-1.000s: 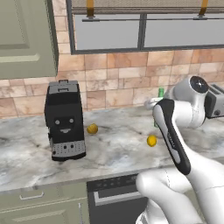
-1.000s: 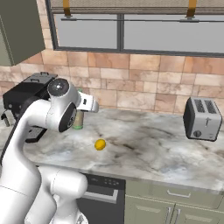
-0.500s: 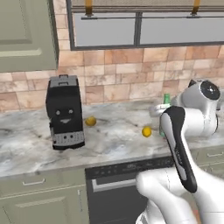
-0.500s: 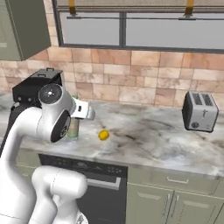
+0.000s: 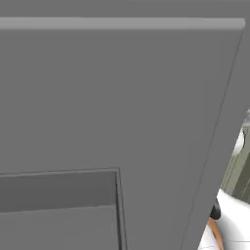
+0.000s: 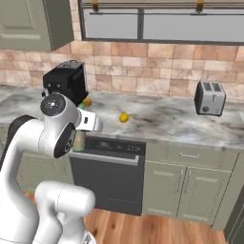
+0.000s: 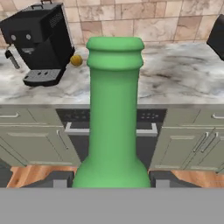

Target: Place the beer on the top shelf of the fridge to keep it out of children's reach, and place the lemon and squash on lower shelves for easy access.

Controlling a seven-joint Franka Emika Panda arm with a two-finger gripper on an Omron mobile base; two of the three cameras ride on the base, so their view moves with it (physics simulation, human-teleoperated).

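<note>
Between the closed fingers, the upright beer, lemon on counter beyond.

The marbled grey tabletop runs along the brick-tiled wall, over green cabinets and a dark dishwasher. At its left stands a black coffee machine, and the squash lies just beside it on the right — orange-yellow, close to the wall. The lemon sits alone nearer the middle of the tabletop, well apart from the squash. Far to the right a silver toaster stands near the wall — nothing lies near it.
</note>
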